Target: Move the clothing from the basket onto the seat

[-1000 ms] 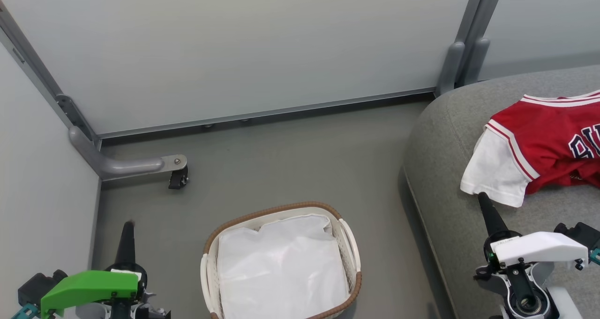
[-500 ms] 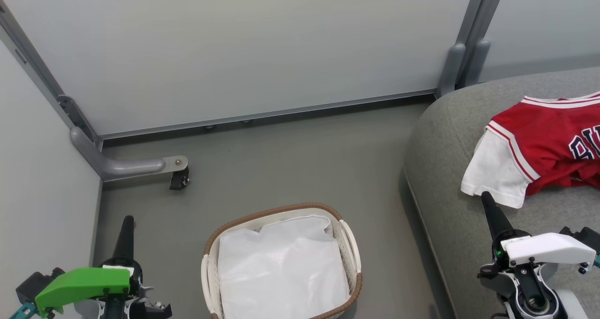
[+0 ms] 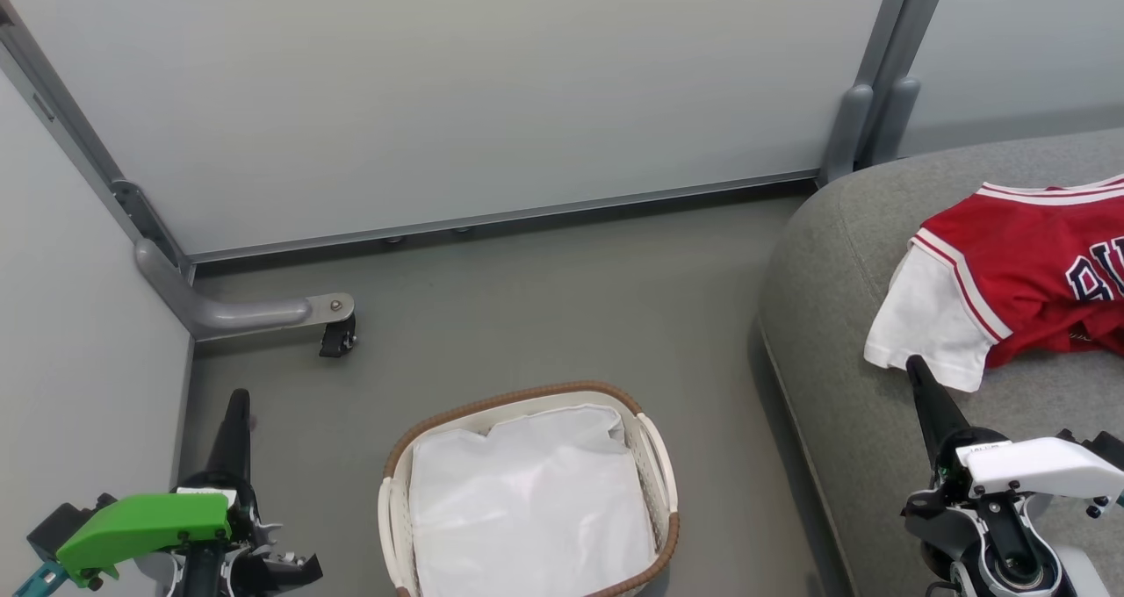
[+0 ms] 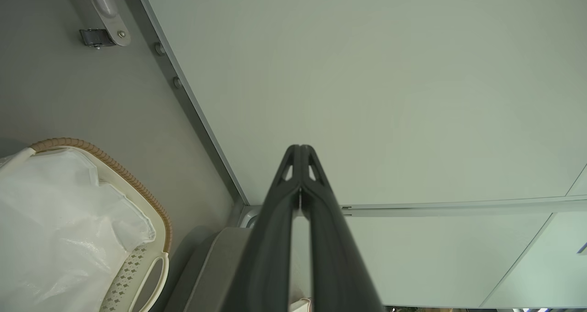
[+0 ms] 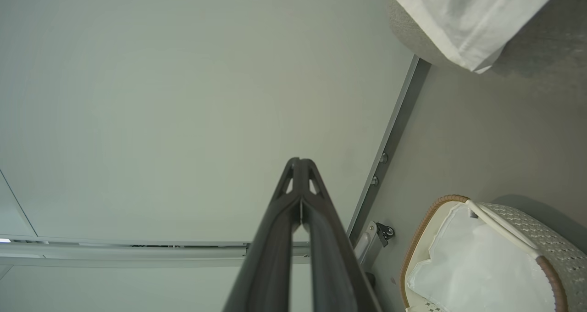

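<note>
The red clothing (image 3: pixel 1027 285), a jersey with a white sleeve (image 5: pixel 463 16) and dark lettering, lies spread on the grey seat (image 3: pixel 834 316) at the right. The cream basket (image 3: pixel 654 465) with a brown woven rim (image 5: pixel 424 227) stands on the floor at bottom centre, and I see only a white plastic liner (image 3: pixel 527 509) in it. My left gripper (image 3: pixel 237 399) is shut and holds nothing, left of the basket over the floor. My right gripper (image 3: pixel 915 367) is shut and holds nothing, its tip just below the white sleeve, over the seat. Both wrist views show the fingers (image 4: pixel 300 165) pressed together.
Pale partition panels (image 3: pixel 439 97) close off the back and the left side. A grey bracket foot with a black caster (image 3: pixel 334 338) juts onto the grey floor (image 3: pixel 544 307) left of the basket. The seat's rounded corner lies close to the right of the basket.
Both grippers have moved only slightly, the right one still close to the sleeve. The jersey and basket lie as before.
</note>
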